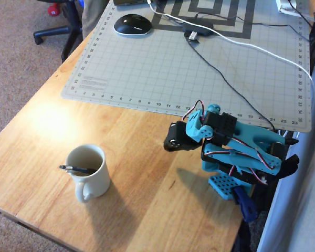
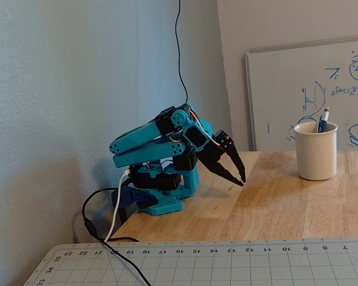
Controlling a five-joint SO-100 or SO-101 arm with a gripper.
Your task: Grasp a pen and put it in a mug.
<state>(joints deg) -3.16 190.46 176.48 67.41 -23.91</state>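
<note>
Pen stands tilted inside the mug, clip end poking past the rim; in the fixed view its top shows above the mug. Mug sits upright on the wooden tabletop, handle toward the near edge in the overhead view. Arm folded low over its base, well apart from the mug. Tool points down toward the tabletop, jaws almost together, holding nothing. Cutting mat and mouse beyond.
</note>
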